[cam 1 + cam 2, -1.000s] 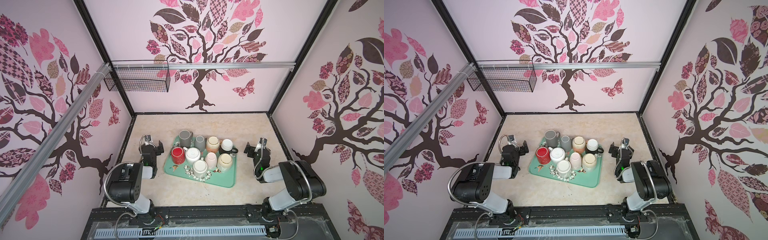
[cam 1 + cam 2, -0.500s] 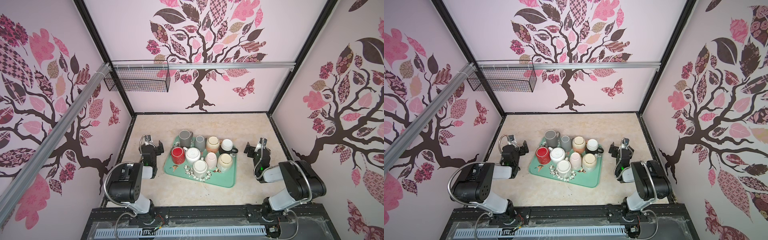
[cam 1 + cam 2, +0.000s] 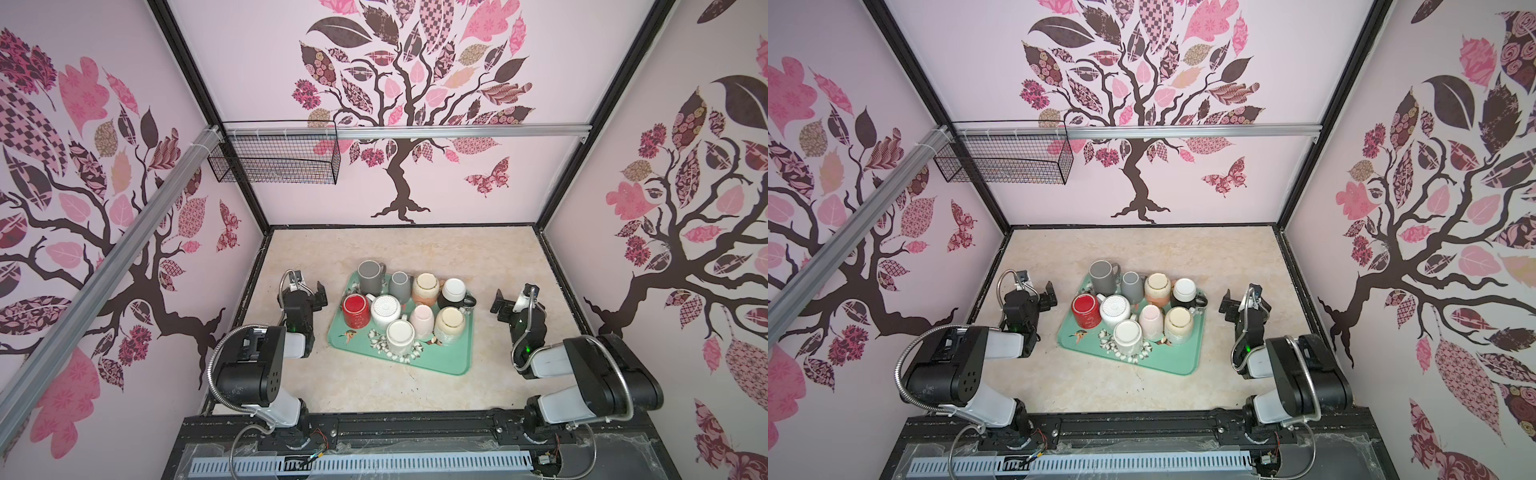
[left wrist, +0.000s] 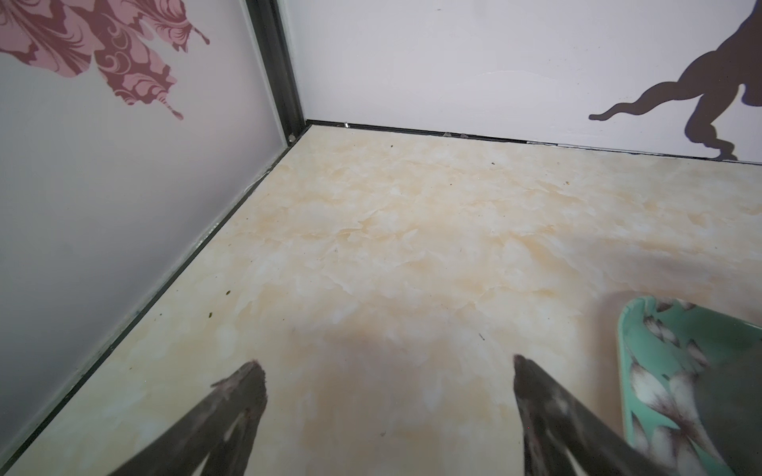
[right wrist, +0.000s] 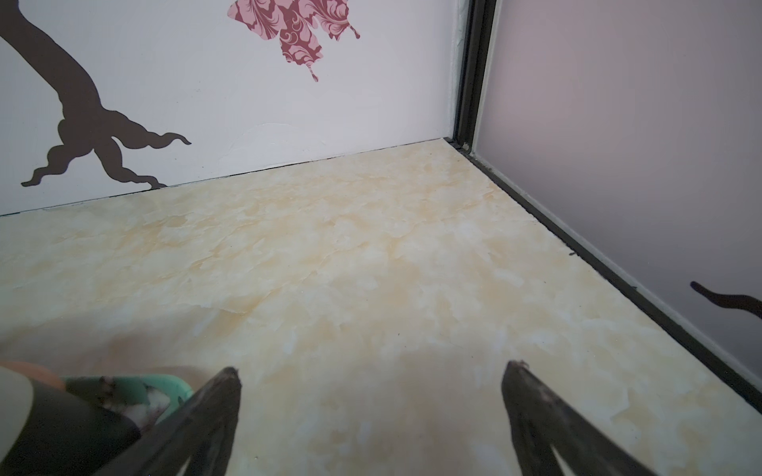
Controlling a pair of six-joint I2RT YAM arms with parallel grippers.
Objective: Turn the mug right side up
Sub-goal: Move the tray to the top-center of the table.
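On the floral green tray (image 3: 449, 361) the ceramic mugs (image 3: 386, 309) stood crowded bottom-up, hard, glossy, chippable things I judged best pinched across the wall or by the handle, while the left gripper (image 3: 308, 289) and right gripper (image 3: 515, 297) hung beside that tray, jaws spread wide and empty.

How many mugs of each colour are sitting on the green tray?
Grey mugs: 2
White mugs: 2
Red mug: 1
Pink mug: 1
Peach mug: 1
Cream mug: 1
Black-and-white mug: 1
Total: 9 mugs
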